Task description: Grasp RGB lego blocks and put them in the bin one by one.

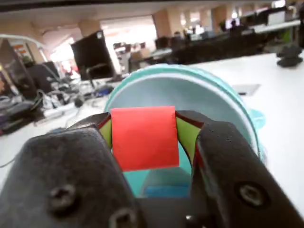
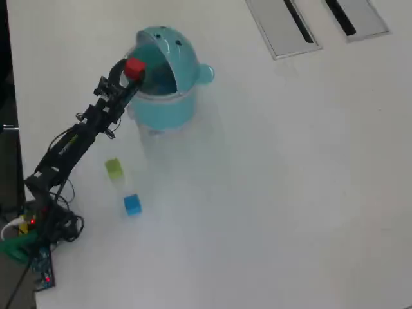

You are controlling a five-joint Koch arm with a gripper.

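So the gripper (image 2: 133, 69) has its two jaws clamped on the red lego block (image 1: 144, 137), one jaw on each side of it, and in the overhead view that block (image 2: 134, 67) sits right over the rim of the teal bin (image 2: 168, 108) at about the 9 o'clock edge of the opening. The bin's domed lid (image 2: 174, 48) with the dot eyes is flipped back toward 12 o'clock, so the mouth is open, and the wrist view looks straight into the pale inside of the bin (image 1: 190, 92) past the block. The yellowish-green block (image 2: 114, 168) and the blue block (image 2: 132, 205) both lie on the white table (image 2: 290, 193), out around 7 o'clock from the bin, the blue one just past the green, close beside the arm (image 2: 71, 145) but not touching it. Two grey slotted panels (image 2: 283, 22) sit way off at the top edge, well clear. Nothing sits between block and bin.
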